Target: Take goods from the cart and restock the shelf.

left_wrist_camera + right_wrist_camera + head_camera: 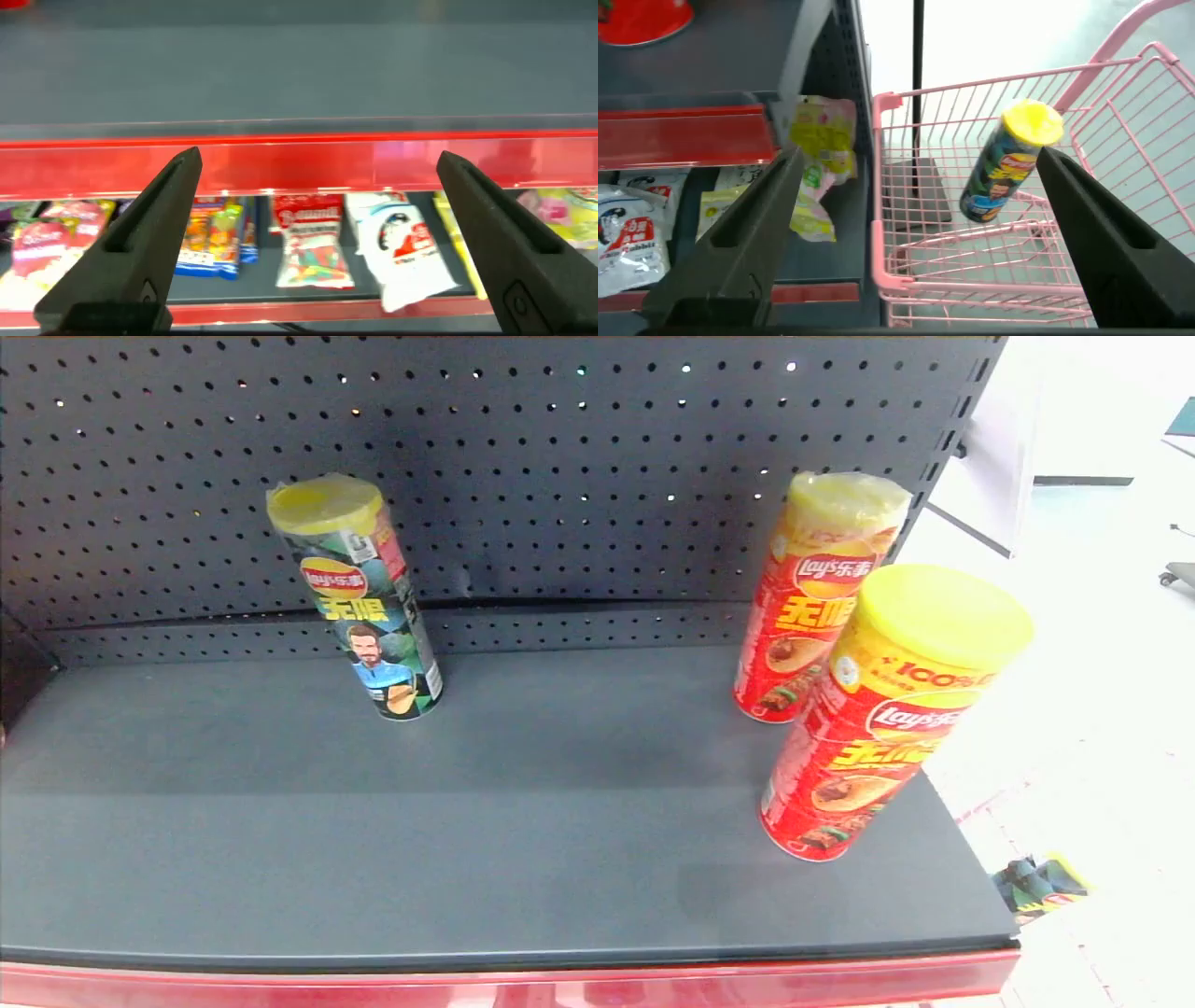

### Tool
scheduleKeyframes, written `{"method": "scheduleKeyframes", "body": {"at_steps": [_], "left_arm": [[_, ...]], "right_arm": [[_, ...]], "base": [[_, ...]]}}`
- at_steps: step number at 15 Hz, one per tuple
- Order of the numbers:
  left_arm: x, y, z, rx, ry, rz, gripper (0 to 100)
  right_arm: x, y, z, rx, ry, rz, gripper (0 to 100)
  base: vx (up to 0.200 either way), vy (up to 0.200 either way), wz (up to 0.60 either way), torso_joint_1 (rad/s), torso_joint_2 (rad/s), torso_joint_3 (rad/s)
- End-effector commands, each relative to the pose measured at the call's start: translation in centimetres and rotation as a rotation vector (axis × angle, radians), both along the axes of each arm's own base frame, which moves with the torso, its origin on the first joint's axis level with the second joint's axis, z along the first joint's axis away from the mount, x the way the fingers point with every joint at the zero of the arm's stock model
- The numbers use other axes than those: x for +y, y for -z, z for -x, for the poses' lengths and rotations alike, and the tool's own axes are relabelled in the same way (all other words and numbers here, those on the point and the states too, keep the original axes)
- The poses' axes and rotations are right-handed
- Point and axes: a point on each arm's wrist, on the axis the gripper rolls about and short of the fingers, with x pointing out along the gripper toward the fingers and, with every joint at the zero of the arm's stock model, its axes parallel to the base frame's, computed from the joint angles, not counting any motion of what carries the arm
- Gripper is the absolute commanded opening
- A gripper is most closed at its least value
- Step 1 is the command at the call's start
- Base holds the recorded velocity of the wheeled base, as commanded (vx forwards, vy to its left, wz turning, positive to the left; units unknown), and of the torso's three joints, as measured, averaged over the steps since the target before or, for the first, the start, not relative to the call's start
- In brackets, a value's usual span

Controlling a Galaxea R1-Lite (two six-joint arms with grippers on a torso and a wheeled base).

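A dark grey shelf board [523, 803] with a glossy red front edge is seen from above, backed by a dark perforated panel [560, 476]. Three crisp cans with yellow lids are stood upright on it. A dark green can [359, 602] is placed at the back left, close to the panel. A red can [817, 597] is set at the back right, and a second red can [887, 709] is stood just in front of it, near the board's right end. The middle of the board is bare. To the right of the shelf, a pale, brightly lit floor [1102, 709] is visible.

The left gripper [320, 161] is held in front of the red shelf edge [299, 154] with its fingers spread wide and nothing between them. Beneath that edge, snack packets [313, 247] are laid out on a lower shelf.

The right gripper [920, 159] is likewise spread apart and unloaded, above a pink wire cart [876, 233] parked beside the shelf end. A dark can with a yellow lid [1004, 168] is leant inside the cart. A pale green and yellow packet [822, 140] is seen at the shelf's corner.
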Motion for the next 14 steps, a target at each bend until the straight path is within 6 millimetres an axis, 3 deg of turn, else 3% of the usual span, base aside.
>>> {"method": "scheduleKeyframes", "body": {"at_steps": [1,8,14], "left_arm": [[0.00,0.00,-0.01,0.002,-0.001,0.000,100],[0.00,0.00,-0.01,0.002,-0.001,-0.002,100],[0.00,0.00,-0.01,0.002,-0.001,0.000,100]], "right_arm": [[0.00,-0.01,-0.01,0.000,0.000,0.001,100],[0.00,-0.01,-0.01,0.000,0.000,0.001,100],[0.00,-0.01,-0.01,0.000,0.000,0.001,100]], "base": [[0.000,0.000,0.00,0.000,0.00,0.000],[0.000,0.000,0.00,0.000,0.00,0.000],[-0.200,0.000,0.00,0.006,0.00,0.002]]}}
